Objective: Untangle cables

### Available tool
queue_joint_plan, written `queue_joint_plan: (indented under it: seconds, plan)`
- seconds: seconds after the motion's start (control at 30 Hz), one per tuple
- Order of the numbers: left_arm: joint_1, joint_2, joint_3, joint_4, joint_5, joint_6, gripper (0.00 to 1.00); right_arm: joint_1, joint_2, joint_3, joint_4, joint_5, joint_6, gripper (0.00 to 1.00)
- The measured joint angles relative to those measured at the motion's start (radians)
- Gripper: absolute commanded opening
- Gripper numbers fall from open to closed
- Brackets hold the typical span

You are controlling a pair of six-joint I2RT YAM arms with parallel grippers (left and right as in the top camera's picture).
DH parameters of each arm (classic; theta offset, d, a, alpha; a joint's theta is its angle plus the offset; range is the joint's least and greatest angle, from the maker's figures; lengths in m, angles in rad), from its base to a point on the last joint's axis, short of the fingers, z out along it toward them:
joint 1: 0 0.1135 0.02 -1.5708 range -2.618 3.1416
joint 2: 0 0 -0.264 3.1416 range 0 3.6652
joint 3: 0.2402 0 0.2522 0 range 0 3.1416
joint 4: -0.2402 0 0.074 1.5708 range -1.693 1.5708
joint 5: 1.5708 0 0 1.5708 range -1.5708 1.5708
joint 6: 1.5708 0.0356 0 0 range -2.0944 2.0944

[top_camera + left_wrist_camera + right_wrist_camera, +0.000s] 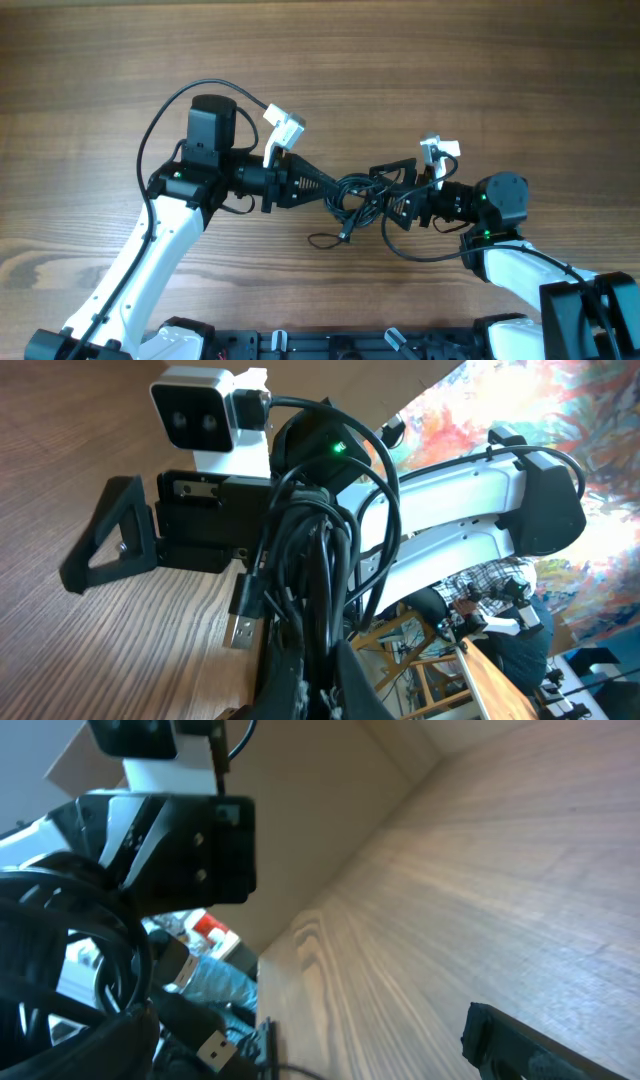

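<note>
Cables (pixel 358 195) are hanging bunched in a tangle above the middle of the desk (pixel 100 60), between the two arms. I am reading the left tool (pixel 330 187) as clamped on the left edge of that bunch. In the left wrist view the cords are running straight down into its fingers, but dark cord against dark fingers is making the contact line hard to separate. I am reading the right tool (pixel 392 195) as spread wide. One triangular finger (pixel 105 550) is standing well apart from the bundle, and the other finger is hiding behind the cords. In the right wrist view only a corner of one finger (pixel 530 1045) is showing, cut off by the lower edge.

A USB plug (pixel 240 628) is hanging free from the bundle, well above the wood. One loose loop is trailing from the tangle toward the near edge. I am unable to count the separate cords; they are overlapping too tightly.
</note>
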Motion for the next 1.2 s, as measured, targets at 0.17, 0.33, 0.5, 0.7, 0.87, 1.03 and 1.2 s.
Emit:
queue_joint_plan:
  seconds: [0.17, 0.33, 0.5, 0.7, 0.87, 1.03, 1.2]
  plan:
    - [0.000, 0.000, 0.000, 0.000, 0.010, 0.000, 0.04, 0.001, 0.003, -0.002, 0.104, -0.066, 0.060, 1.00]
    - [0.000, 0.000, 0.000, 0.003, 0.012, 0.000, 0.04, 0.002, 0.004, -0.002, 0.261, -0.085, 0.172, 1.00]
    - [-0.016, 0.000, 0.000, 0.003, 0.001, 0.000, 0.04, 0.005, 0.004, -0.002, 0.265, -0.052, 0.216, 1.00]
    - [-0.093, 0.000, 0.000, 0.003, -0.026, 0.000, 0.04, 0.077, 0.003, -0.002, 0.193, 0.116, 0.193, 0.99]
    - [-0.097, 0.000, 0.000, 0.003, -0.081, -0.005, 0.04, 0.095, -0.008, 0.002, -0.198, 0.381, 0.137, 0.99]
    - [-0.097, 0.001, 0.000, 0.003, -0.108, -0.008, 0.04, 0.095, -0.008, 0.002, -0.325, 0.605, 0.108, 1.00]
    - [-0.097, 0.002, 0.000, 0.006, -0.118, -0.008, 0.04, -0.009, -0.008, 0.002, -0.420, 0.657, 0.093, 1.00]
